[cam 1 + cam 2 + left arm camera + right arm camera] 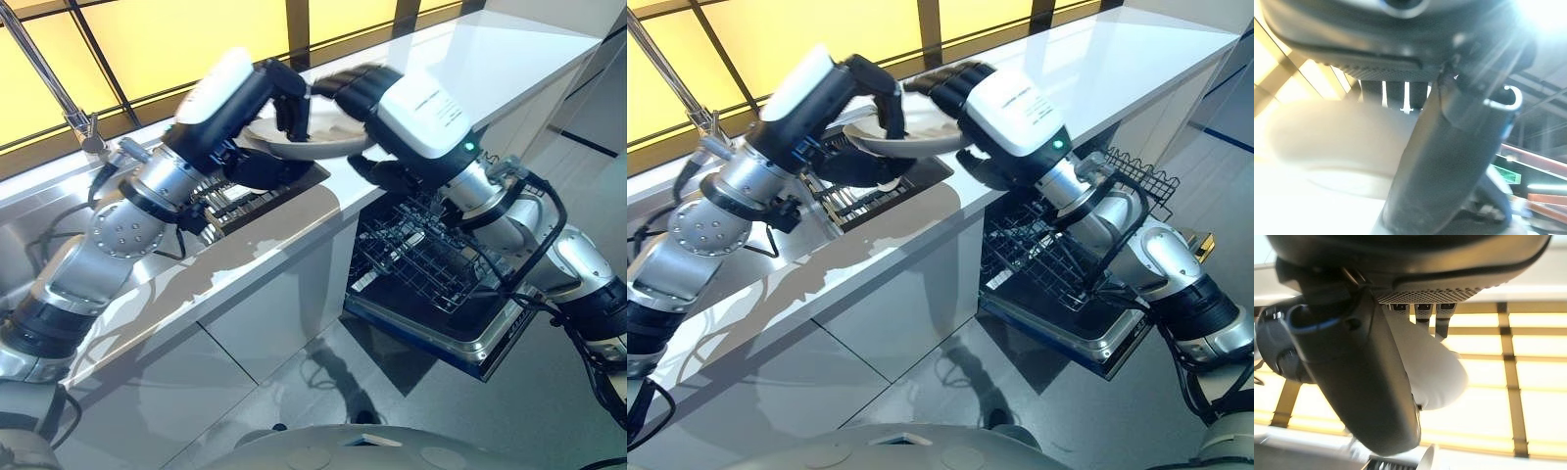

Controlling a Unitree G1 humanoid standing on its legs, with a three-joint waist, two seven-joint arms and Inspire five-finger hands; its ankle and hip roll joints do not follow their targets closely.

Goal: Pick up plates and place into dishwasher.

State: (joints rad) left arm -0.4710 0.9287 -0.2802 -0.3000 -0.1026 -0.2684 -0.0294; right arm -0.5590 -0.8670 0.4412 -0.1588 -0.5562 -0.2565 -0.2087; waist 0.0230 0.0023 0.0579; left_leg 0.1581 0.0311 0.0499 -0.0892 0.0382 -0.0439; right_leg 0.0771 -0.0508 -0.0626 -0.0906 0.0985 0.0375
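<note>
Plate (304,137) held flat above the counter (294,235), left hand (284,98) curled on its rim and right hand still open, closing on it; dishwasher rack (431,259) lies below, nearer the right hand

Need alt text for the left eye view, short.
The left hand alone holds one pale plate above the white counter: it grips the left rim, the right hand, still open, is closing on the right. Below the plate a dish rack sits sunk in the counter; lower right, the dishwasher's door is open with its wire rack pulled out.
</note>
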